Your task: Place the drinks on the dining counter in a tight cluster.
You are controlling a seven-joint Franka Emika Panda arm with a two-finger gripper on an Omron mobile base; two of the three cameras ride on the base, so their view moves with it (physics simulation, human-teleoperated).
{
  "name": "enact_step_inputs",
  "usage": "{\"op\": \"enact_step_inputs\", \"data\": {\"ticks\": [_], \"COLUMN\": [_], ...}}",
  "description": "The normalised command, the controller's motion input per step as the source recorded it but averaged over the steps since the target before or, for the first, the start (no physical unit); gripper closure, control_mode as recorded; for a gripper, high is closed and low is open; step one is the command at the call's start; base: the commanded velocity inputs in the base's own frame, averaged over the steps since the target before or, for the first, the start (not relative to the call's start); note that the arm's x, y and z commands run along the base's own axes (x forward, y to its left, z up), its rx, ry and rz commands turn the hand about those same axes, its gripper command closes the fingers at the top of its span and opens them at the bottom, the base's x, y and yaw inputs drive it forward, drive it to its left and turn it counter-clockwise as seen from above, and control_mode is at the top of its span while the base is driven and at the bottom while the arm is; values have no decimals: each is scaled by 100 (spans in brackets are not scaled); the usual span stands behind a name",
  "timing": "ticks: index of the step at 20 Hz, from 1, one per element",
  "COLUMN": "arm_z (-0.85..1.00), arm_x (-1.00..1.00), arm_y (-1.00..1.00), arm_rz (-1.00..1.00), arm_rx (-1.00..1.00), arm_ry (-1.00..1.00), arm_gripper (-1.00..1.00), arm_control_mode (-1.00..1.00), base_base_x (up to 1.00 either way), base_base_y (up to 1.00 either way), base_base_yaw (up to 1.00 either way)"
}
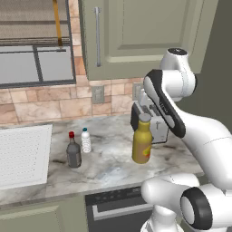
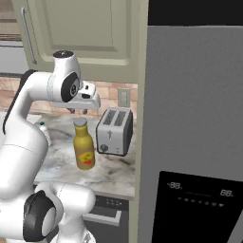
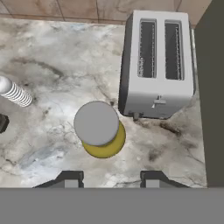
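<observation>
The tall yellow bottle point(image 1: 142, 145) point(image 2: 84, 148) with its grey cap stands upright on the marble kitchen worktop point(image 1: 108, 167), just left of a toaster. My gripper point(image 2: 78, 112) point(image 3: 111, 177) hovers directly above the cap, open, with nothing between its fingers. In the hand view I look straight down on the yellow bottle point(image 3: 99, 129). Further left stand the dark grey bottle point(image 1: 73, 152) with a red cap and the small clear bottle point(image 1: 85, 140) point(image 3: 13, 92) with a blue cap, close together. The dining counter is out of view.
A silver toaster point(image 1: 158, 131) point(image 2: 114, 130) point(image 3: 157, 61) sits against the back wall beside the yellow bottle. A tall grey fridge point(image 2: 194, 142) bounds the worktop on the right. A white sink point(image 1: 22, 154) lies at the left, and wall cabinets point(image 1: 136, 31) hang above.
</observation>
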Motion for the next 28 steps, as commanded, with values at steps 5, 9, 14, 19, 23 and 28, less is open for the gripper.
{"op": "enact_step_inputs", "data": {"ticks": [5, 9, 14, 19, 23, 28], "arm_z": [-4, -3, -7, -9, -26, -55], "arm_x": [-4, -1, 8, 2, 0, 0], "arm_y": [0, 0, 0, 0, 7, 2], "arm_rz": [0, 0, 0, 0, 0, 0], "arm_rx": [0, 0, 0, 0, 0, 0], "arm_ry": [2, 10, 20, 16, 12, 0], "arm_gripper": [-100, -100, -100, -100, -100, -100], "arm_control_mode": [-100, -100, -100, -100, -100, -100], "base_base_x": [0, 0, 0, 0, 0, 0], "base_base_y": [0, 0, 0, 0, 0, 0], "base_base_yaw": [0, 0, 0, 0, 0, 0]}}
